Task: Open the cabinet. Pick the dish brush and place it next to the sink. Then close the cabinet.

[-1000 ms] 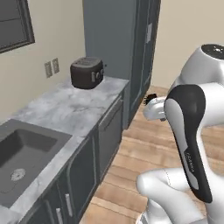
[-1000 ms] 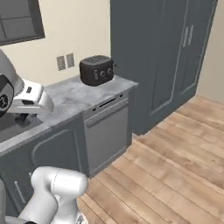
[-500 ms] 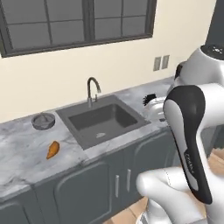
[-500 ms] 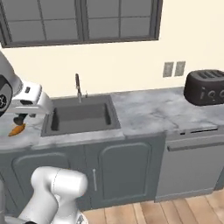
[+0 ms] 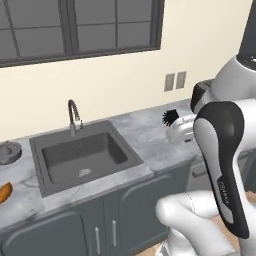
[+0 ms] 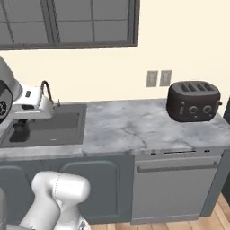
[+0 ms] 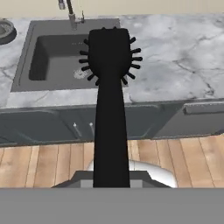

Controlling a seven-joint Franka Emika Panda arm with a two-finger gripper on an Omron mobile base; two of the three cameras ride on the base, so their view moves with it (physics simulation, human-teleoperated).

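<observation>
A grey marble counter point(image 6: 134, 128) runs along the cream wall under a dark-framed window point(image 5: 75, 30). Below the counter are dark grey base cabinets point(image 5: 75, 227) and, further to the right, a dishwasher front point(image 6: 177, 188) with a horizontal handle. A dark sink point(image 5: 82, 157) is set into the counter, and a curved faucet point(image 5: 74, 116) stands at its back edge. A black four-slot toaster point(image 6: 193, 101) stands on the counter well to the right of the sink, below two wall outlets point(image 6: 158, 78).

The gripper point(image 5: 181, 131) hangs above the floor, short of the counter, in front of the arm. It pinches the dish brush point(image 7: 110, 100) by the lower part of its black handle; the fingertips themselves show on either side of the handle in the hand view. The brush head with its short black bristles point(image 5: 170, 116) points away from the hand, toward the right side of the sink.

At the far left of the counter lie a small round grey dish point(image 5: 7, 152) and an orange object point(image 5: 4, 192).
</observation>
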